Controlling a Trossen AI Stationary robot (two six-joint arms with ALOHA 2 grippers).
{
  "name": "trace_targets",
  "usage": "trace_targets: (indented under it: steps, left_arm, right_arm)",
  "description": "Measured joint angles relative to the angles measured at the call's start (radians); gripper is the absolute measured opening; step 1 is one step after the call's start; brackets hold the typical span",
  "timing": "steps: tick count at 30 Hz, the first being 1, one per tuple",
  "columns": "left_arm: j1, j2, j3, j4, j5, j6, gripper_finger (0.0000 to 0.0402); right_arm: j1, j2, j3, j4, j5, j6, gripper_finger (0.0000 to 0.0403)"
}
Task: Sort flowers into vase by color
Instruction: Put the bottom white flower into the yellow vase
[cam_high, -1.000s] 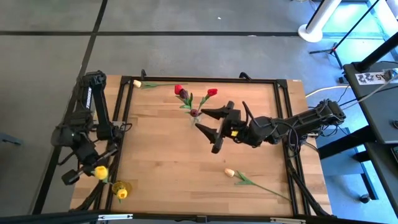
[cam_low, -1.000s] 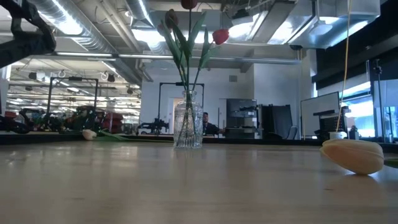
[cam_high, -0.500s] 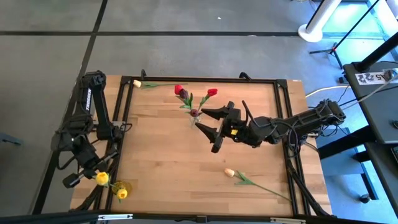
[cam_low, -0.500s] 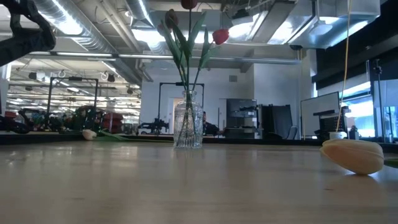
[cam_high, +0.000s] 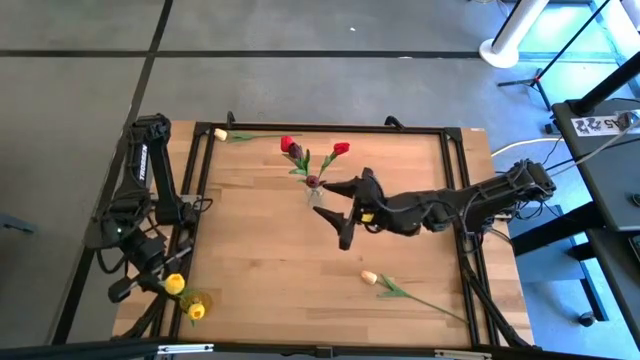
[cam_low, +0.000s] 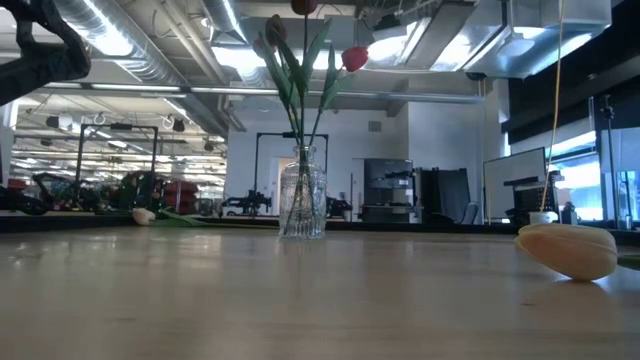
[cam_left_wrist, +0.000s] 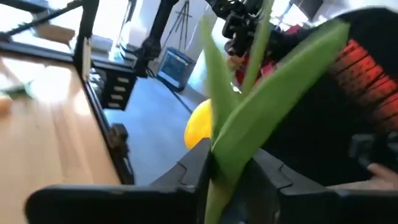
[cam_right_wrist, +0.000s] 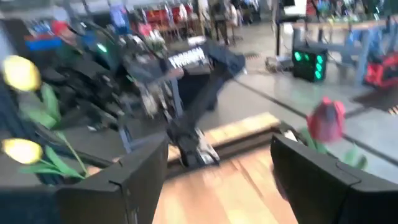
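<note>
My left gripper (cam_high: 150, 288) hangs over the table's near left corner, opening around a yellow tulip (cam_high: 175, 284). Its head (cam_left_wrist: 200, 127) shows beyond the fingers in the left wrist view. A second yellow tulip (cam_high: 196, 311) stands in a small vase (cam_high: 197, 299) just beside it. My right gripper (cam_high: 323, 199) is open and holds nothing, close on the right of the glass vase (cam_low: 303, 205). Red and maroon tulips (cam_high: 291, 147) stand in that vase by their stems. A cream tulip (cam_high: 369, 277) lies on the table near the near edge. Another cream tulip (cam_high: 220, 133) lies at the far edge. My left gripper is letting go of the yellow tulip's green stem and leaves (cam_left_wrist: 231, 158) between its two fingers (cam_left_wrist: 186, 177), some way below the head. The tulip is lifted clear of the table, and its head and leaves stick out past the fingertips.
A black frame (cam_high: 205, 170) runs round the wooden table top. The table's middle and near part hold only the lying cream tulip (cam_low: 565, 250) and its long stem (cam_high: 430, 303). The red tulip (cam_right_wrist: 326, 118) stands close to my right gripper (cam_right_wrist: 217, 180).
My left gripper has carried the yellow tulip toward the table's near edge and a little right, closer to the small vase with the other yellow tulip. My right gripper has sunk slightly, staying open.
</note>
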Motion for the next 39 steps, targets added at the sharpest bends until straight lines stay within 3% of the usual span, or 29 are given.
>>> trace_targets:
  steps: [4,9,18,22,25,28,33,39]
  left_arm:
    - [-0.006,-0.002,0.001,-0.002,0.036,-0.053,0.0101]
    - [-0.033,-0.004,0.022,-0.05,0.072,-0.105,0.0124]
    - [-0.039,-0.003,0.214,-0.542,0.108,-0.34,0.0132]
    - [-0.038,-0.003,0.328,-0.754,0.093,-0.406,0.0132]
    - [-0.038,-0.003,0.396,-0.913,0.031,-0.478,0.0133]
    - [-0.023,-0.007,0.442,-1.017,-0.087,-0.539,0.0133]
    - [0.036,-0.02,0.454,-0.993,-0.287,-0.537,0.0133]
    - [0.168,0.008,0.454,-0.959,-0.334,-0.55,0.0133]
  right_arm:
    - [-0.015,0.0,0.0,-0.108,-0.017,0.074,0.0285]
    - [-0.012,0.0,0.0,-0.229,-0.115,0.121,0.0285]
    - [-0.013,0.0,0.0,-0.504,-0.218,0.244,0.0285]
    - [-0.012,0.011,0.002,-0.719,-0.3,0.444,0.0285]
    - [0.01,0.049,-0.016,-0.864,-0.409,0.609,0.0285]
    - [0.067,0.099,-0.066,-0.895,-0.504,0.674,0.0285]
    - [0.188,0.213,-0.144,-0.9,-0.562,0.743,0.0285]
    - [0.216,0.347,-0.176,-0.9,-0.611,0.771,0.0278]
